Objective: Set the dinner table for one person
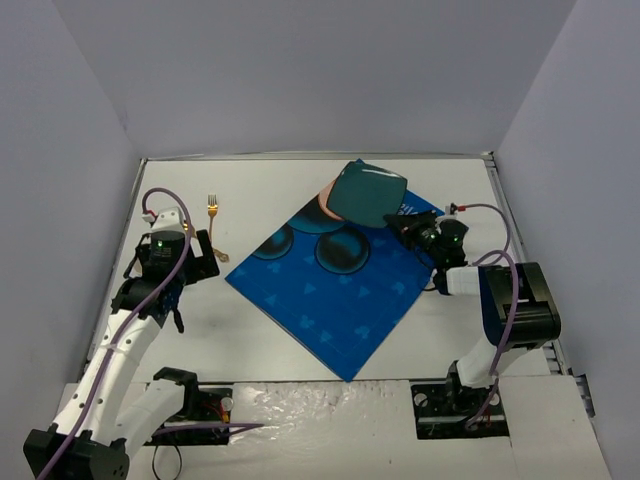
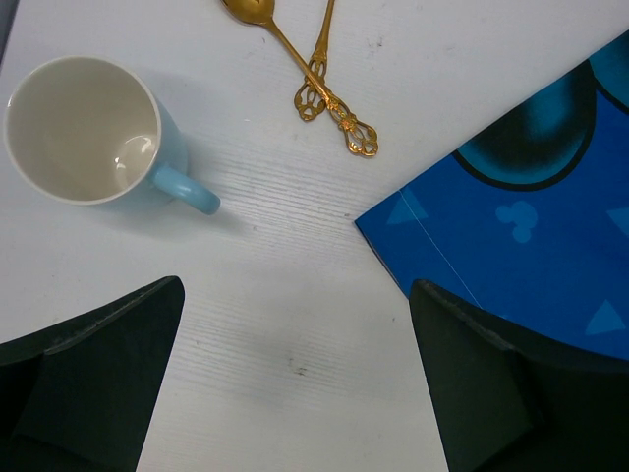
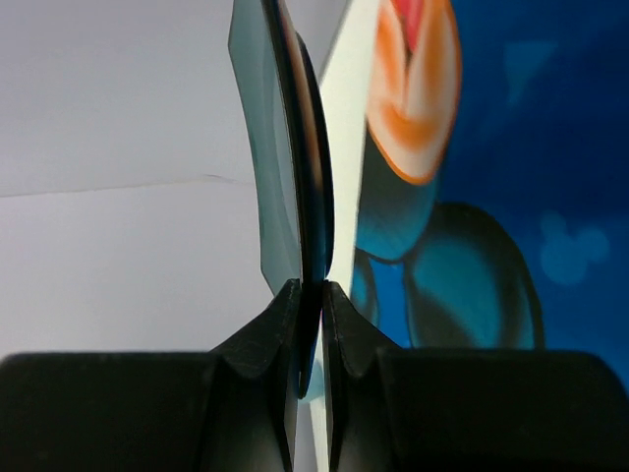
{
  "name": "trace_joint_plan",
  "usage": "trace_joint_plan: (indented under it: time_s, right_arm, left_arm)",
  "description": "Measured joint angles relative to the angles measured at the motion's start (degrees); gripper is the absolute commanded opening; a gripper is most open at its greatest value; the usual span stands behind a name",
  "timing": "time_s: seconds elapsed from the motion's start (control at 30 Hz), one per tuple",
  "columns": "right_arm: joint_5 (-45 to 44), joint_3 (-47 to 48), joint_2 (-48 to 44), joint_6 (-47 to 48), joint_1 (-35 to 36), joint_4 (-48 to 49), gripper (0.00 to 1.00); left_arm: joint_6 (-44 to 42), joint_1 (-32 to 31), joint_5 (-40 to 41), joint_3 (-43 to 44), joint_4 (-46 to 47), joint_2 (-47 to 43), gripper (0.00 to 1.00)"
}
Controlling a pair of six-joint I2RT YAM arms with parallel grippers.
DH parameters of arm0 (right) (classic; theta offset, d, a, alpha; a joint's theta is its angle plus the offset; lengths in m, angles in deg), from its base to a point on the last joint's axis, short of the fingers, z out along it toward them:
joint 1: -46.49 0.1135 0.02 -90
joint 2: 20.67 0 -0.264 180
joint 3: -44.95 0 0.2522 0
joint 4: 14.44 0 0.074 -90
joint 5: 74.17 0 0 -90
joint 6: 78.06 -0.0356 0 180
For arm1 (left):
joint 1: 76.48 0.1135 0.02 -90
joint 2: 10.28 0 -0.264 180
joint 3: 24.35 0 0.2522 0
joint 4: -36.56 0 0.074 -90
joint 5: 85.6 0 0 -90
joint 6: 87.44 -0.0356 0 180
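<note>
My right gripper (image 1: 403,222) is shut on the rim of a teal plate (image 1: 368,193), held tilted over the far corner of the blue cartoon-print mat (image 1: 335,285). In the right wrist view the plate (image 3: 300,147) stands edge-on between the fingers of that gripper (image 3: 311,295). My left gripper (image 1: 205,255) hangs open over the white dinner table (image 1: 250,185) with nothing between its fingers (image 2: 295,383). Ahead of it lie a light blue mug (image 2: 84,128), a gold spoon (image 2: 285,44) and a gold fork (image 1: 212,210), whose handle (image 2: 321,49) crosses the spoon's.
The mat's left corner (image 2: 531,197) lies just right of the left gripper. Grey walls close in the table on three sides, and a metal rim (image 1: 497,190) runs along its right edge. In the top view the left arm hides the mug.
</note>
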Motion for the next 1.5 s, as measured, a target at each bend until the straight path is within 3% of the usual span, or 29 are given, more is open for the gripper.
trace_joint_plan:
  time_s: [0.23, 0.6, 1.23, 1.5]
  right_arm:
    - [-7.86, -6.36, -1.26, 0.70, 8.22, -1.35, 0.00]
    - [-19.41, -15.85, -3.97, 0.22, 15.53, -1.14, 0.00]
    - [-28.77, -15.47, 3.19, -1.38, 23.29, 5.79, 0.00]
    - [-29.39, -13.48, 4.77, -0.72, 25.31, 6.01, 0.00]
  left_arm:
    - [0.36, -1.02, 1.29, 0.00, -0.65, -0.59, 0.97]
    - [0.41, -2.00, 1.45, 0.00, -1.19, -1.05, 0.97]
    - [0.60, -3.87, 2.18, 0.00, -1.39, -1.11, 0.97]
    - [5.19, -5.99, -0.47, -0.18, 0.42, 0.65, 0.95]
